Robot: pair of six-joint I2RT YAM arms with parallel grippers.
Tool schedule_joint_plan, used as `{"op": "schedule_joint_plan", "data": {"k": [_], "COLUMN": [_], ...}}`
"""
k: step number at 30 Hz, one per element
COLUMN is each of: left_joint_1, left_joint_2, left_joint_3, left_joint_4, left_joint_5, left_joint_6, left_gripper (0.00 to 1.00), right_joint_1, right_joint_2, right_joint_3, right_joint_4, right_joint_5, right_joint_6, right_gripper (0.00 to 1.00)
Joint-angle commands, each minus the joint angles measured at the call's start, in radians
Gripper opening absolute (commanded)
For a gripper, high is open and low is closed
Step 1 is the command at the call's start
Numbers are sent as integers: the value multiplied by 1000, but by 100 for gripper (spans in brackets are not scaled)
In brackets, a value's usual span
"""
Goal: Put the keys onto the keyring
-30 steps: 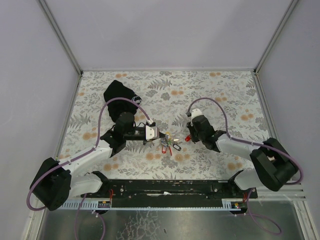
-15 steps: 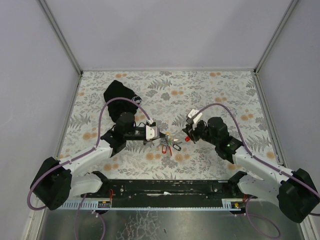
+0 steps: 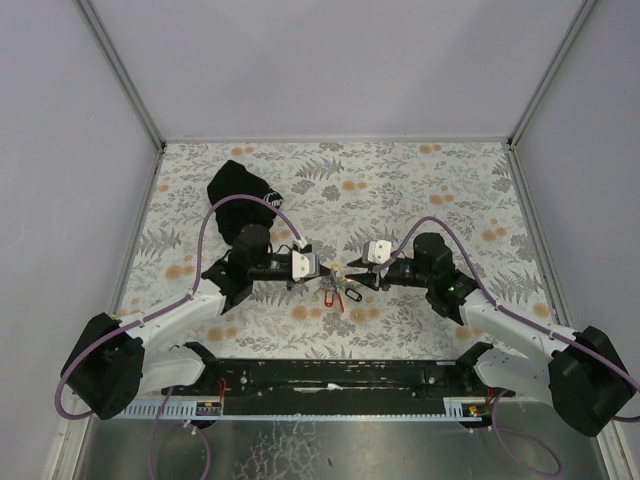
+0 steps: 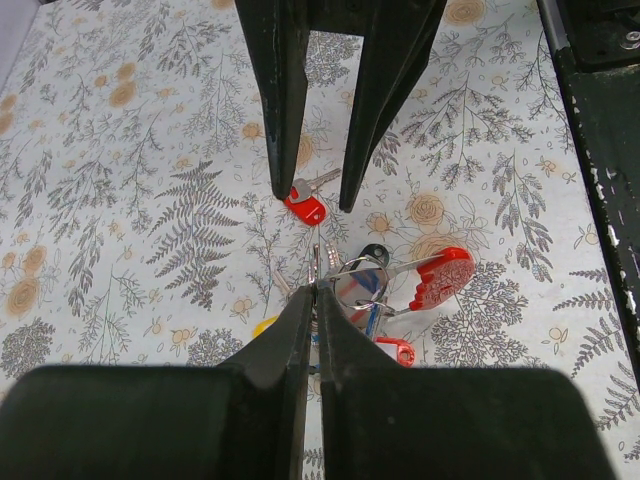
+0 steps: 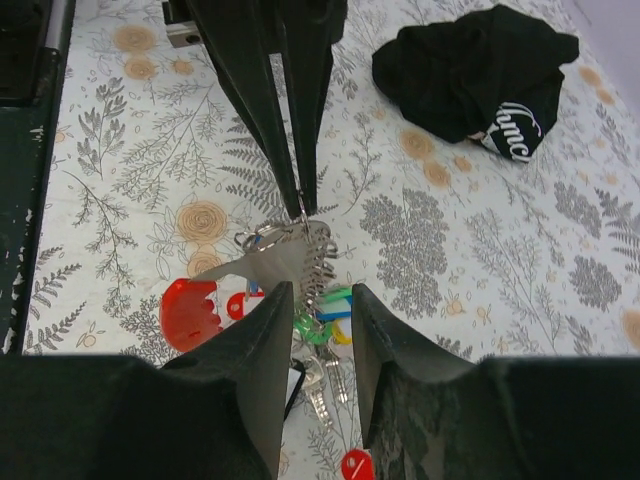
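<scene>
Two arms meet at mid-counter [image 3: 400, 190]. The left gripper [image 4: 315, 292], pressed together, pinches the keyring [image 4: 350, 282], apparently to steady it well above the surface with the tagged keys [image 5: 322, 305] hanging below. The right gripper [image 4: 313, 198], jaws spread, nears the hanging keys, presumably to grip them. A loose red-tagged key lies flat, its long axis slanted and its blade toward the right arm.
</scene>
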Motion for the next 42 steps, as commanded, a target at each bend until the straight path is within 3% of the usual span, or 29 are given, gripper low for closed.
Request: {"op": "schedule_joint_plan", "data": {"k": [1, 23, 29, 37, 42], "left_joint_1": [7, 7, 7, 7, 7], "left_joint_2": [3, -8, -11, -39, -27], "left_joint_3": [11, 5, -1, -53, -50], "left_joint_4": [69, 94, 103, 193, 193], "left_joint_5": [25, 34, 30, -25, -23], "left_joint_6": [-7, -27, -28, -66, -68], "left_gripper": [0, 0, 0, 24, 25], "right_joint_1": [2, 49, 51, 51, 51], "right_joint_2": [30, 151, 159, 129, 114], "right_joint_3": [57, 150, 157, 157, 154], "right_joint_4": [117, 19, 15, 39, 47], "right_joint_5": [-109, -129, -117, -71, -57], "right_joint_6": [-47, -136, -124, -40, -18], "right_gripper": [36, 22, 7, 0, 0]}}
